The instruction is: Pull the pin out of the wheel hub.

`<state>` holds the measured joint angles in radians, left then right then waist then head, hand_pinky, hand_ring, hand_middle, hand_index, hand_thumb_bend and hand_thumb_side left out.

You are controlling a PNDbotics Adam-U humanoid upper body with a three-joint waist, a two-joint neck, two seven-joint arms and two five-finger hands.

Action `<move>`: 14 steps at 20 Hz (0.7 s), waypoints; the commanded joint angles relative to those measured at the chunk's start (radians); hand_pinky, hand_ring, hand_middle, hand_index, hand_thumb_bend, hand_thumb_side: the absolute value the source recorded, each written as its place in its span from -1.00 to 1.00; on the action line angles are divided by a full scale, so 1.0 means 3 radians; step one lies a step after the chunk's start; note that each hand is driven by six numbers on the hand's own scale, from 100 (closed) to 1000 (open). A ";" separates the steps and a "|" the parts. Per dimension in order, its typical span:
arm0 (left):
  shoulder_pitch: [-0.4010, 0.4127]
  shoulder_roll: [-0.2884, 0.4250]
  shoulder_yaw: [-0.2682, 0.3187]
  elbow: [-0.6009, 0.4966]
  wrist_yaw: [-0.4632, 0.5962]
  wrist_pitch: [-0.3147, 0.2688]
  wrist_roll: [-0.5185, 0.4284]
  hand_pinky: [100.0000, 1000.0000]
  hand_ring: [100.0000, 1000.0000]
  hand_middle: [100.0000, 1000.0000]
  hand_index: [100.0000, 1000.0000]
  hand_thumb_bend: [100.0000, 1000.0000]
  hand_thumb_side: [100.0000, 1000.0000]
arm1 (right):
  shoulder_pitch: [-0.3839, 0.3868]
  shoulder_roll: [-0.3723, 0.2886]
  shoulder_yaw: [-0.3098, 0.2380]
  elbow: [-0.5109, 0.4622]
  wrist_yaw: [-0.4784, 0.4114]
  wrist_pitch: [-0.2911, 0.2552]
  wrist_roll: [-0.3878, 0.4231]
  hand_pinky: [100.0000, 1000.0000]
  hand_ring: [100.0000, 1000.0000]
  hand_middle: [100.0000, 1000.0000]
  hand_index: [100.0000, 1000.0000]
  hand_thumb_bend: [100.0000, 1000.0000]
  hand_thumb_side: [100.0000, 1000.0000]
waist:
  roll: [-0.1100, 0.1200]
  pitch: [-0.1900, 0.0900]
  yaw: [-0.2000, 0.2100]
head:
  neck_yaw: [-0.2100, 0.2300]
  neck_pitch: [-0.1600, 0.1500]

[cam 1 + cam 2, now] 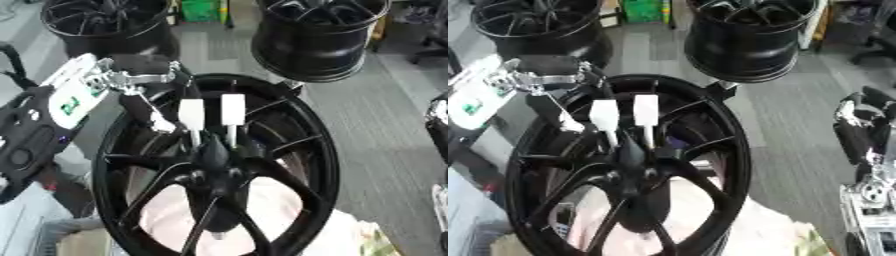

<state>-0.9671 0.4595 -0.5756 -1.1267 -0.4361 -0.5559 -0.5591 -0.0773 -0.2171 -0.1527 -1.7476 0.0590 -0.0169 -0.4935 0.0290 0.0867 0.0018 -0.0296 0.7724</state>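
A large black wheel hub [302, 130] with spokes stands in the middle, tilted toward me. My left hand [149, 92] comes in from the upper left over its rim. Two pegs with white heads stand upright near the hub's centre, and the white-tipped thumb [163, 123] stands apart to their left. Between the pegs a dark tapered pin [213, 150] rises from the centre; I cannot tell whether the fingers touch it. My right hand [857, 135] shows dark at the right edge, away from the hub.
Two more black wheels [105, 22] [319, 40] stand behind on the grey floor. A pale cloth [175, 215] lies under the hub's spokes. A green box [199, 10] sits at the far back. Silver machinery [875, 200] fills the lower right.
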 commanded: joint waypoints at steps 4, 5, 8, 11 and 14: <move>-0.0030 0.0026 0.0018 -0.0018 -0.0007 -0.1170 -0.1160 0.23 0.03 0.06 0.42 -0.32 -0.14 | -0.0016 -0.0064 0.0002 -0.0038 -0.0007 -0.0001 0.0005 -0.11 0.04 0.22 0.45 -1.00 -0.52 | -0.0011 -0.0036 0.0001 | 0.0005 -0.0008; -0.0026 0.0022 0.0016 -0.0017 -0.0007 -0.1170 -0.1160 0.22 0.03 0.05 0.41 -0.33 -0.14 | -0.0017 -0.0064 0.0002 -0.0038 -0.0008 -0.0001 0.0006 -0.11 0.04 0.22 0.45 -1.00 -0.52 | -0.0011 -0.0036 0.0001 | 0.0004 -0.0008; -0.0020 0.0011 0.0017 -0.0016 -0.0001 -0.1170 -0.1160 0.18 -0.03 -0.01 0.36 -0.39 -0.28 | -0.0019 -0.0064 0.0004 -0.0038 -0.0007 -0.0001 0.0009 -0.11 0.04 0.22 0.45 -1.00 -0.52 | -0.0011 -0.0036 -0.0001 | 0.0005 -0.0008; -0.0019 0.0008 0.0060 -0.0018 0.0047 -0.1170 -0.1160 0.10 -0.14 -0.13 0.25 -0.59 -0.56 | -0.0019 -0.0064 0.0001 -0.0038 -0.0007 0.0000 0.0008 -0.11 0.04 0.22 0.45 -1.00 -0.52 | -0.0012 -0.0037 0.0000 | 0.0003 -0.0008; -0.0022 0.0001 0.0124 -0.0008 0.0140 -0.1143 -0.1160 0.06 -0.19 -0.19 0.17 -0.70 -0.71 | -0.0020 -0.0064 0.0001 -0.0038 -0.0008 0.0000 0.0007 -0.11 0.04 0.22 0.45 -1.00 -0.51 | -0.0014 -0.0037 0.0001 | 0.0001 -0.0008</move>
<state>-0.9537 0.4536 -0.5626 -1.1209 -0.4087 -0.5534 -0.5616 -0.0773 -0.2171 -0.1527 -1.7475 0.0590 -0.0166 -0.4932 0.0286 0.0867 0.0015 -0.0297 0.7724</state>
